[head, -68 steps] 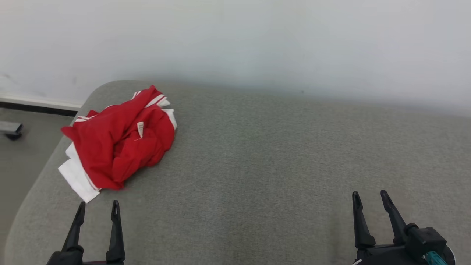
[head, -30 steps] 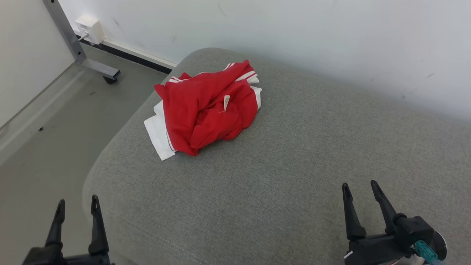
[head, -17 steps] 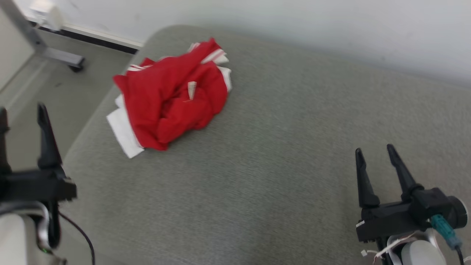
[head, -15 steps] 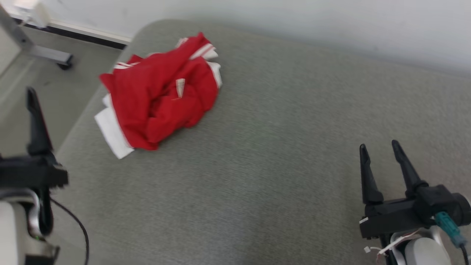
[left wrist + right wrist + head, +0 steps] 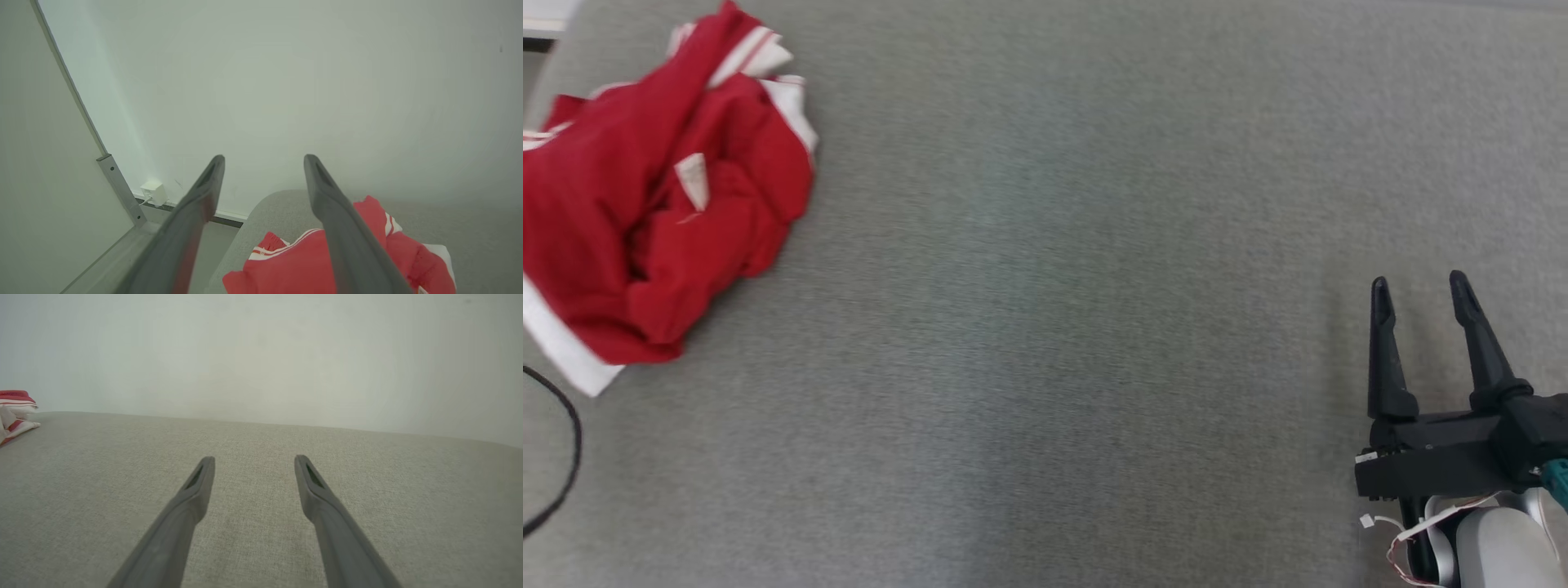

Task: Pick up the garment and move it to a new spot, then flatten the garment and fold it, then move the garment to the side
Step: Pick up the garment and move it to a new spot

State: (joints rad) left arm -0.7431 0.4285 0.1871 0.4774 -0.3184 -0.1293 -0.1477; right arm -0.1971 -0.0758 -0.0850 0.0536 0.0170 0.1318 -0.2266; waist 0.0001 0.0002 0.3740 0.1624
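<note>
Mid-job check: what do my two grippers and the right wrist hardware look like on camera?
The right gripper has two long, tapering black fingers on a blocky black base. Behind it sit a pale grey wrist, a teal connector and thin white wires. The left gripper has the same dark, tapering fingers, each with a narrow slot near its tip.

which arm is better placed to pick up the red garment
Left, probably. The left gripper is open with the red garment just beyond its fingers, while the open right gripper sits far across the grey cushion from it.
</note>
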